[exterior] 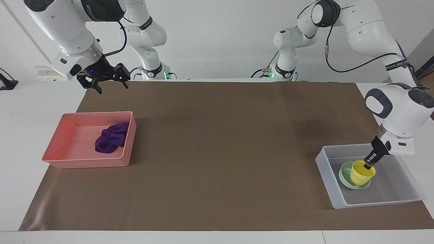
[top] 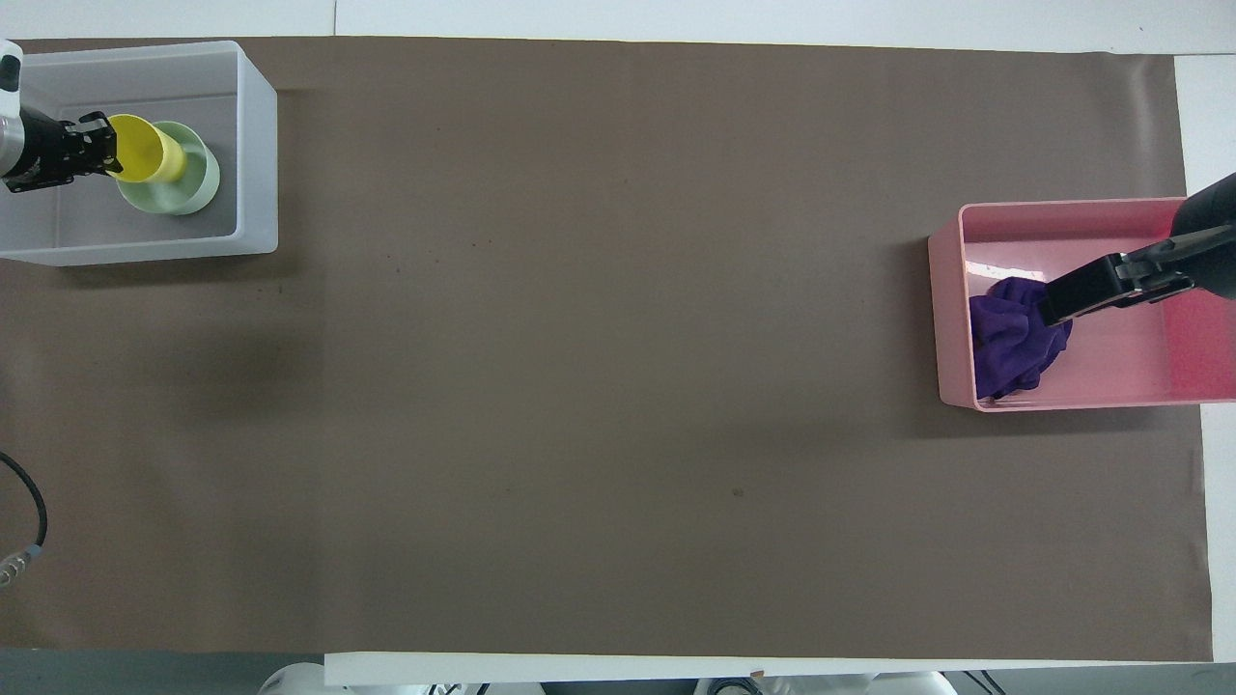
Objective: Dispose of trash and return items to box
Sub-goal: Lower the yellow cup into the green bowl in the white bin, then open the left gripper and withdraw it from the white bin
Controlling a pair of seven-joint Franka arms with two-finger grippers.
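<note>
Cup set in the bowl, rag lying in the pink tray.

The left gripper (exterior: 368, 163) was clamped on the rim of the yellow cup (exterior: 362, 173), which sat upright inside the green bowl (exterior: 344, 175) in the clear box (exterior: 325, 169) at the left arm's end of the table. The bowl rested on the box's floor. At the right arm's end, the purple rag (exterior: 111, 139) lay crumpled in the pink tray (exterior: 67, 127), against the wall nearest the table's middle. The right gripper (exterior: 107, 82) waited in the air over that tray, its 2 fingers spread apart and holding nothing.
</note>
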